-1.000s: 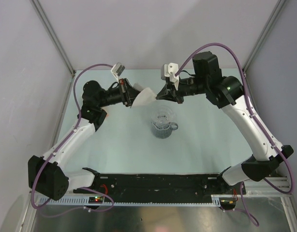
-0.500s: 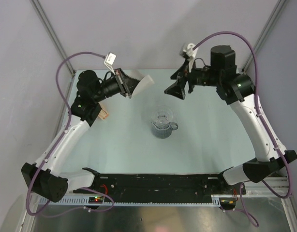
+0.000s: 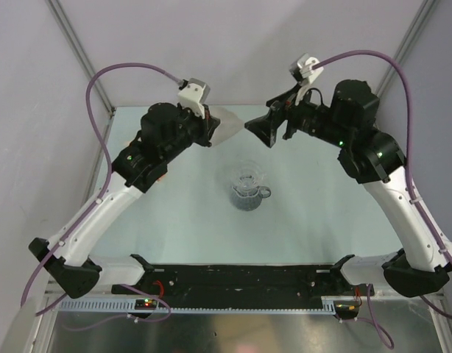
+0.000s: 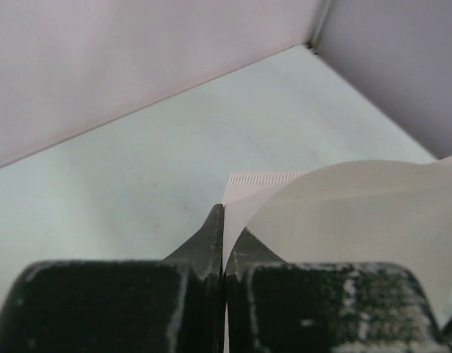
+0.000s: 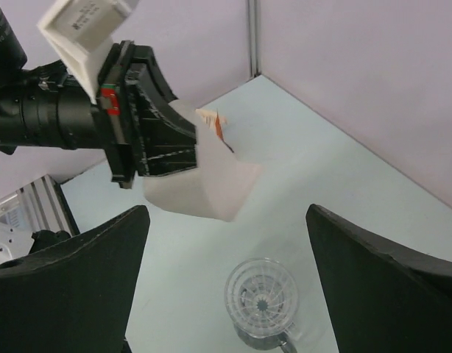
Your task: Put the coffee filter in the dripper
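**Top view.** The left claw [image 3: 210, 132] hangs above the far part of the bench [image 3: 174, 209], clamped on the white coffee filter [image 3: 227, 125]. The filter fans out toward the right claw [image 3: 260, 132]. The right claw faces it at a similar height with its fingers spread apart. Its tips are just beside the paper's edge; contact cannot be told. The dripper [image 3: 248, 184] stands upright on the bench, nearer the arm bases than both claws, with its handle toward the right arm's side. The filter is in the air, apart from the dripper.

**Left wrist view.** The two dark fingers [image 4: 204, 246] are pressed together on the filter's edge. The paper curves away to the right, with a ridged seam along its top.

**Right wrist view.** This claw's own fingers [image 5: 71, 294] stand wide apart at the lower corners. Between them the left claw grips the filter above the dripper's open, ribbed mouth. A small tan piece [image 5: 211, 118] shows just behind the filter's upper edge.
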{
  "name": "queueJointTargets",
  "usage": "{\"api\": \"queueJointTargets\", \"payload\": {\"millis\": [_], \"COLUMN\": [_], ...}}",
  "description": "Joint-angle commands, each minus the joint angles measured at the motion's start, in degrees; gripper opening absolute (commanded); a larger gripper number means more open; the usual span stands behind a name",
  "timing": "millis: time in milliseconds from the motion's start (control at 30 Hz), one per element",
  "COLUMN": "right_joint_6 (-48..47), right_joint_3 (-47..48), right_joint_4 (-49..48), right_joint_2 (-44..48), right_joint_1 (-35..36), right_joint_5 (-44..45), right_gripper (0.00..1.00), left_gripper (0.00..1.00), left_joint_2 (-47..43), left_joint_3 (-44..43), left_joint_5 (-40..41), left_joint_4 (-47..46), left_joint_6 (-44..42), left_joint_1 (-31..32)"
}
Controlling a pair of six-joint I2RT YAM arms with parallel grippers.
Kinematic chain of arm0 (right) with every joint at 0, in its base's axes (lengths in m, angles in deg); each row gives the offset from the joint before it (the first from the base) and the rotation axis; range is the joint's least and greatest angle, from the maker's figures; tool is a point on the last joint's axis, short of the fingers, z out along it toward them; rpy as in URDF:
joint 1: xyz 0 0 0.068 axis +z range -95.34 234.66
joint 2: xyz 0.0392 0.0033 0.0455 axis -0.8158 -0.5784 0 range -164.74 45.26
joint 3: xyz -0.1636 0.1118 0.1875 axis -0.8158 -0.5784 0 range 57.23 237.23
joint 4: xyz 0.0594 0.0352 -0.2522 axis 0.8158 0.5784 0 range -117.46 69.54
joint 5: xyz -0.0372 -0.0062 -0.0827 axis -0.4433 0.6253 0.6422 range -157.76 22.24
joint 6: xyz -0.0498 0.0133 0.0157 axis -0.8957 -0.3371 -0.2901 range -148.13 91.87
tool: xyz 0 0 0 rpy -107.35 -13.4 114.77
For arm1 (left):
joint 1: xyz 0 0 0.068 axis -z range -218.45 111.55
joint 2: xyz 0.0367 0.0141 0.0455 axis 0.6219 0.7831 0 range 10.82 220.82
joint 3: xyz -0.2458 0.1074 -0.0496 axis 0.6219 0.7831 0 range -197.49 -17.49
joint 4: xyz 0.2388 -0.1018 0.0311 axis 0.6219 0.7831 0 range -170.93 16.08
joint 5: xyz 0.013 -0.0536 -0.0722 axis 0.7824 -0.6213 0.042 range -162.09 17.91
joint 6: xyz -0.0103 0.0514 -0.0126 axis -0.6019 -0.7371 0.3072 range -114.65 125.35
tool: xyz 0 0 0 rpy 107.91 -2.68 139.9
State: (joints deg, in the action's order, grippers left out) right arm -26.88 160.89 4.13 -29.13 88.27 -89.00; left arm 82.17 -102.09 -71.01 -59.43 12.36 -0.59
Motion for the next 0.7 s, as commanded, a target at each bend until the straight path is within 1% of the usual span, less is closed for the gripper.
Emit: {"api": "queueJointTargets", "payload": {"millis": [0,100,233,567,667], "right_joint_6": [-3.0,-3.3,-1.1,6.7,9.4], "right_joint_3": [0.3,-0.3,-0.5,-0.4,-0.2], "right_joint_4": [-0.4,-0.8,-2.1,-1.8,-1.2], "right_joint_2": [-0.3,-1.3,-2.8,-6.8,-7.8], "right_joint_1": [5.2,7.4,8.4,8.2,7.4], "right_joint_5": [12.6,16.2,19.5,18.1,17.1], "right_gripper": [0.95,0.98,0.99,0.97,0.94], "left_gripper": [0.00,0.00,0.00,0.00,0.00], "left_joint_2": [1.9,2.5,2.8,2.4,2.3], "left_joint_3": [-4.3,-5.0,-5.1,-4.9,-4.6], "left_joint_5": [12.5,14.9,16.7,16.8,16.3], "left_joint_4": [2.0,2.0,1.9,1.2,0.7], "left_joint_6": [-8.3,-9.7,-10.0,-8.9,-9.2], "left_joint_1": [2.5,4.2,5.7,6.5,6.9]}}
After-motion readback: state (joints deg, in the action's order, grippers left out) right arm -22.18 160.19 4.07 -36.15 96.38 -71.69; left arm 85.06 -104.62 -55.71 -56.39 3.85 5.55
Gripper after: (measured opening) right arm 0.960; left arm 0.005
